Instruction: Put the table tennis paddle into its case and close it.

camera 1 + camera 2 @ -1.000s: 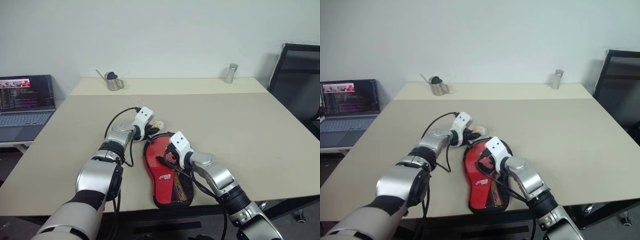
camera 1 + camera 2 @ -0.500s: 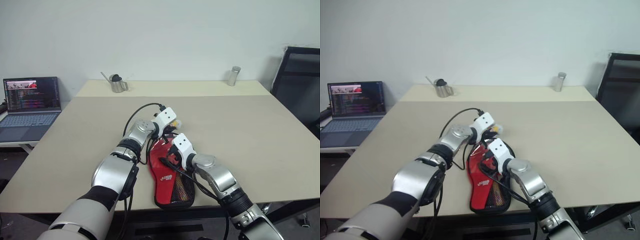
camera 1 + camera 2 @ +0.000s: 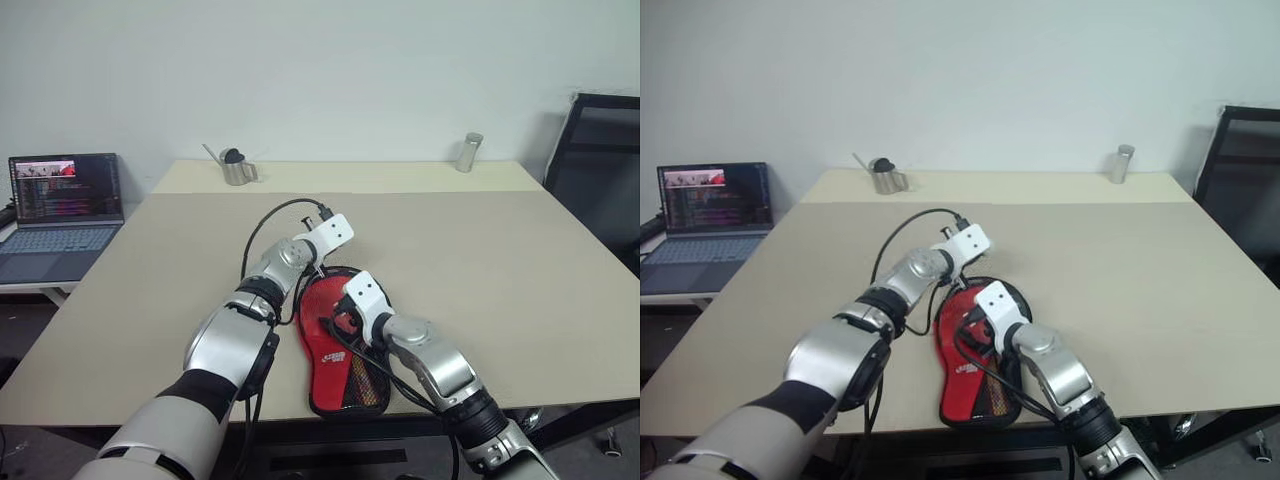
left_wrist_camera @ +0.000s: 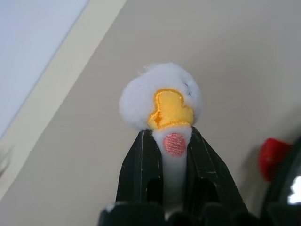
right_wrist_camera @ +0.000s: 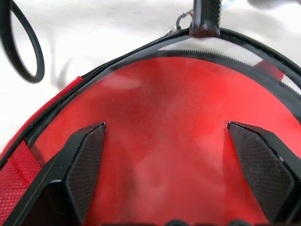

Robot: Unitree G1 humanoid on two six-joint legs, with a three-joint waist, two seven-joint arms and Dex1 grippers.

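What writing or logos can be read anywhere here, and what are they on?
White logo on the red case: too small to read.
Laptop screen: lines of text, too small to read.
Plush charm in the left gripper: embroidered shapes, no writing.
No other text is visible.

A laptop (image 3: 62, 213), metal pitcher (image 3: 235, 168), steel canister (image 3: 465, 152) and chair (image 3: 600, 165).

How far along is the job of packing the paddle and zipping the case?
Still zipping: the case lies flat on the table, the paddle presumably inside, though I cannot confirm that. In hand: the left gripper pinches a white plush charm at the case's round end, likely the zip pull; the open right gripper straddles its red face. Left: the zipper edge looks partly open.
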